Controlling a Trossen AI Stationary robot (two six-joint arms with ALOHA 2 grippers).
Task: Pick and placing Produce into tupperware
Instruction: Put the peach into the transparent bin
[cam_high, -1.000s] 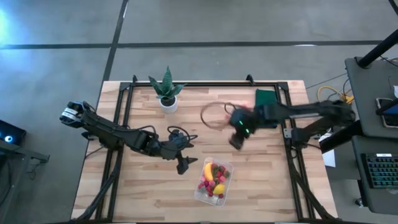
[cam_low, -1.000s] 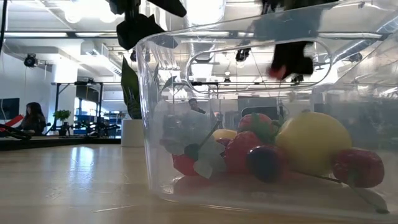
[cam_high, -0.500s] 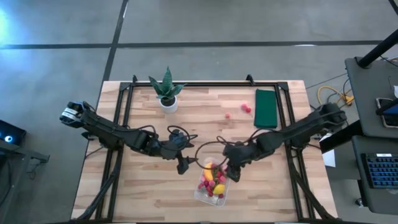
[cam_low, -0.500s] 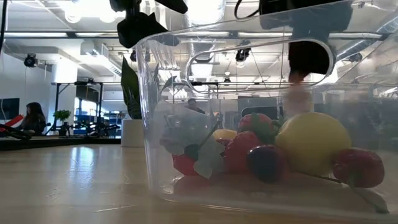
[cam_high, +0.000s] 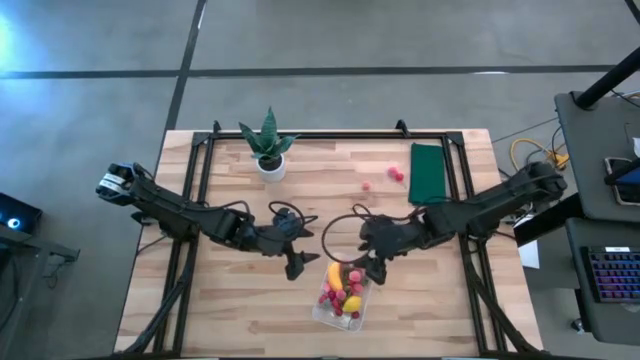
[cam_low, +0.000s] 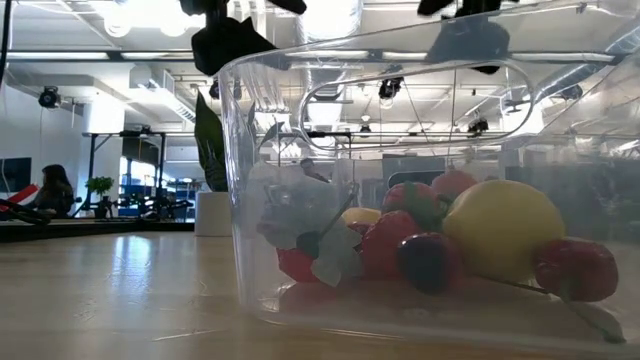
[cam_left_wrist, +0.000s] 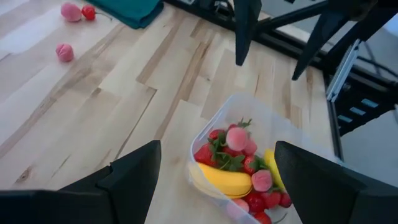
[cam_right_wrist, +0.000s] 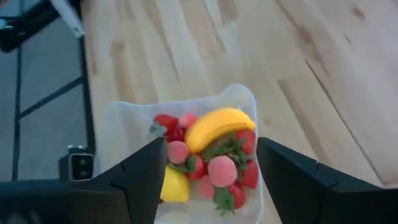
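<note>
The clear tupperware (cam_high: 318, 312) stands near the table's front middle. It holds the produce: a banana (cam_right_wrist: 217, 124), a yellow lemon-like fruit (cam_low: 503, 225) and several red and pink berries (cam_right_wrist: 221, 169). My right gripper (cam_high: 375, 266) hangs open above the tub's far right corner with nothing between its fingers. My left gripper (cam_high: 297, 266) waits open just left of the tub, above the table. More pink and red pieces (cam_high: 397, 174) lie loose on the table at the far right, one pink piece (cam_left_wrist: 64, 51) a little apart.
A flat dark green rectangle (cam_high: 428, 173) lies at the far right, beside the loose pieces. A spiky green plant in a white pot (cam_high: 268, 148) stands at the far left. Bare wood lies between the tub and the far edge. A black cable loops above the table by the right arm (cam_high: 340, 225).
My right gripper has come from the far right toward the near edge until it stood over the tub, carrying a pink piece. It has opened and let go; the piece has fallen onto the heap in the tub. The gripper has then risen a little.
</note>
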